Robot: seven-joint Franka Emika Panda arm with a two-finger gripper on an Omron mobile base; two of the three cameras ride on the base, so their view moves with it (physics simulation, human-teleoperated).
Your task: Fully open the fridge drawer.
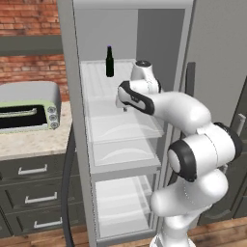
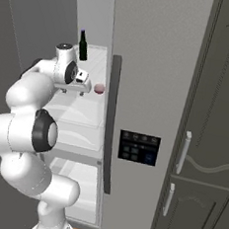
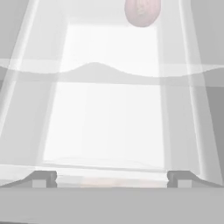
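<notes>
The fridge drawer [image 1: 126,131] is a wide clear bin with a curved arc on its front, set in the open fridge below the ribbed shelf. In the left base view it sticks out a little past the fridge's front edge. My gripper [image 1: 124,108] hangs just above the drawer's front, pointing down at it. From the right base view, the gripper [image 2: 81,91] sits over the drawer [image 2: 81,119]. In the hand view the fingertips [image 3: 43,178] stand far apart, so the gripper [image 3: 111,179] is open, and the drawer's arc [image 3: 96,71] lies ahead of it.
A dark bottle [image 1: 109,61] stands on the ribbed shelf. A reddish round item [image 2: 99,88] lies near the right wall. A second clear bin [image 1: 125,202] sits lower down. The fridge's other door [image 2: 151,115] closes the right side. A toaster oven [image 1: 29,111] and dark cabinet drawers [image 1: 34,170] are on the left.
</notes>
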